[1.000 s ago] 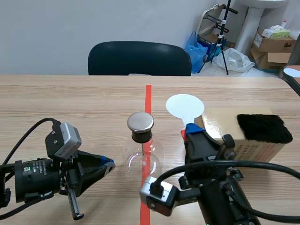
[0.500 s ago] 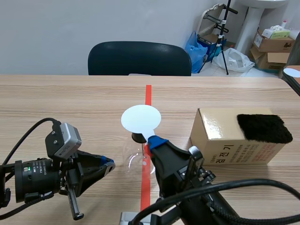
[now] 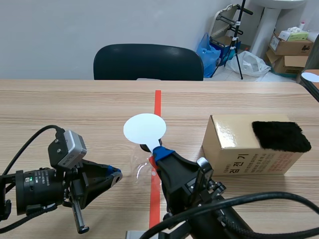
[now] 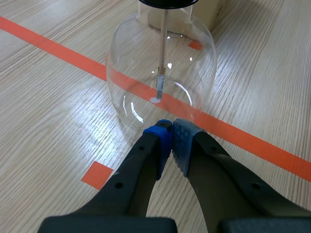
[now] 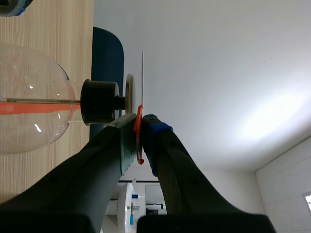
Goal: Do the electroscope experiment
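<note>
On scene view, you have: 1 left gripper (image 3: pixel 113 175), low over table (image 3: pixel 75 104), fingers together, holding nothing, tips near glass flask (image 3: pixel 141 172). 1 right gripper (image 3: pixel 159 152), clamped on white disc (image 3: pixel 144 128); disc level, over flask's top. 1 cardboard box (image 3: pixel 234 149) to right of flask, w/ 1 black fur pad (image 3: pixel 280 135) on top. 1 dark chair (image 3: pixel 148 62) behind table.

At left wrist, you see: both pads meeting, nothing btwn them. Glass flask stands just ahead of tips, on orange tape line (image 4: pixel 58 51). 1 thin rod (image 4: pixel 164 48) hangs inside flask from black stopper (image 4: pixel 167 2).

At right wrist, you see: fingers pinched on disc's orange stem (image 5: pixel 138 119). Disc shows edge-on, just over metal cap (image 5: pixel 130 94) above stopper; can't tell if they touch.
</note>
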`<state>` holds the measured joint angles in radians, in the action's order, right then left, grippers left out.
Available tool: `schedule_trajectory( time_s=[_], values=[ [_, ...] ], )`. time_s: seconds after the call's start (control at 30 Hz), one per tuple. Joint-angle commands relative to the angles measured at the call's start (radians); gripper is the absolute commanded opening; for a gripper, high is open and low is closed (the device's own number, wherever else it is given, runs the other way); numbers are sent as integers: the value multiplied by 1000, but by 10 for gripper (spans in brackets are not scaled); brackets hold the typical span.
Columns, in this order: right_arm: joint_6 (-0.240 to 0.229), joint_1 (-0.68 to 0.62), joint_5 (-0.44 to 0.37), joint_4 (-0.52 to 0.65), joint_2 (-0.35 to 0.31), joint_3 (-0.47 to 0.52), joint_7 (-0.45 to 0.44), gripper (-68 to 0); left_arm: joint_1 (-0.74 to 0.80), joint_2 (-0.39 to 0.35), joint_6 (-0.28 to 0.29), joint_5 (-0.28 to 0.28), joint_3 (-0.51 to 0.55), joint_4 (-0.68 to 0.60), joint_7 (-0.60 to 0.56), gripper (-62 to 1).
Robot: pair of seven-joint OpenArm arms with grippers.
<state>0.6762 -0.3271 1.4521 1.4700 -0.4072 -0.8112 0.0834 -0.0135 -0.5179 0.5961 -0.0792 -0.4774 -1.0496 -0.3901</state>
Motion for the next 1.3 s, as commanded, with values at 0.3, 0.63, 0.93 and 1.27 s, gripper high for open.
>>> schedule_trajectory(
  time_s=[0.3,0.63,0.93,1.27],
  values=[
    [12,11,6,5,0,8,7,-665,-1,5,-2,-13,6,-24,-10,-582],
    [12,11,6,5,0,8,7,-665,-1,5,-2,-13,6,-24,-10,-582],
    [12,11,6,5,0,8,55,-665,-1,5,-2,-13,6,-24,-10,-582],
    [12,11,6,5,0,8,264,-665,-1,5,-2,-13,6,-24,-10,-582]
  ],
)
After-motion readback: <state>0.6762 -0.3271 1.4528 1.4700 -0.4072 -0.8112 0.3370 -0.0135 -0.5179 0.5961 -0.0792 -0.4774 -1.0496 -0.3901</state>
